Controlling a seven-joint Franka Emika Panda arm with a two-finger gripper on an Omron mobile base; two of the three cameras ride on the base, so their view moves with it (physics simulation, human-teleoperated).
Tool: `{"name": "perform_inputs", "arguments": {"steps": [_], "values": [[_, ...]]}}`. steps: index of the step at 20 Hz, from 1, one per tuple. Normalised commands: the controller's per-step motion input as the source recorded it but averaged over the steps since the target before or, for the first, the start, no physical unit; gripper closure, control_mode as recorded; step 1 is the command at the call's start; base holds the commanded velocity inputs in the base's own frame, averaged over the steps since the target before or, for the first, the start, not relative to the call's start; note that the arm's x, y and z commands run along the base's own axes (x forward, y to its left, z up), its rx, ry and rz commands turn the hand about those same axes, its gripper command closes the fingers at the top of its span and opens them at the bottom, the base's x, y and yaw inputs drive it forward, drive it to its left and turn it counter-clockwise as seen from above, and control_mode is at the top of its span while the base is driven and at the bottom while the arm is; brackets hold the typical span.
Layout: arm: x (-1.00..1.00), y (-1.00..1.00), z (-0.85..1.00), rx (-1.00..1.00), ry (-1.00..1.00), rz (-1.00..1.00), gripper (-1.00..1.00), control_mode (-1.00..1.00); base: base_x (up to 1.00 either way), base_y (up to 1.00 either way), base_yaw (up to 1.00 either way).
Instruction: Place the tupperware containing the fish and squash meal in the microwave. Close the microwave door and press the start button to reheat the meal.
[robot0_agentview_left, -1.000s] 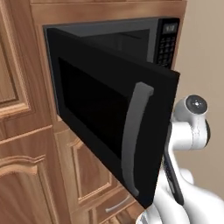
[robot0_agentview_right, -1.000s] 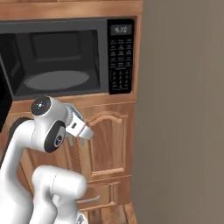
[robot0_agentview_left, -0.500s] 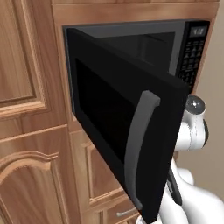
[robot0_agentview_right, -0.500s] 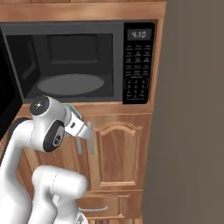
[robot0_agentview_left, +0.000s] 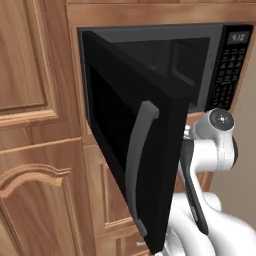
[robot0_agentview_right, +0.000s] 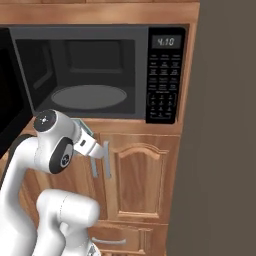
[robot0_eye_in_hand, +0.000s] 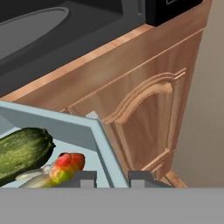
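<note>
The left base view looked from behind the arm, close to the open microwave door (robot0_agentview_left: 135, 150). The right base view faced straight into the microwave (robot0_agentview_right: 100, 75), which both shared. The hand view looked slightly down at the cabinet door (robot0_eye_in_hand: 148, 118).

Brown wooden cabinet doors (robot0_agentview_right: 142, 180) with arched raised panels below, drawer (robot0_agentview_right: 117, 239) with metal pull lower down, tall wooden cabinet panel (robot0_agentview_left: 25, 60) left, plain beige wall (robot0_agentview_right: 220, 125) right.

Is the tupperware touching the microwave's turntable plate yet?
Apart. The right base view shows the turntable plate bare inside the microwave, while the tupperware sits at the gripper, below the oven.
</note>
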Motion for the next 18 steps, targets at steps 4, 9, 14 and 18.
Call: {"name": "perform_inputs", "arguments": {"steps": [4, 9, 14, 18], "values": [[0.0, 0.0, 0.0, 0.0, 0.0, 0.0, 1.0, 1.0, 0.09, -0.34, 0.19], [0.0, 0.0, 0.0, 0.0, 0.0, 0.0, 1.0, 1.0, 0.11, -0.42, 0.21], [0.0, 0.0, 0.0, 0.0, 0.0, 0.0, 1.0, 1.0, 0.13, -0.36, 0.27], [0.0, 0.0, 0.0, 0.0, 0.0, 0.0, 1.0, 1.0, 0.1, -0.11, 0.33]]}}
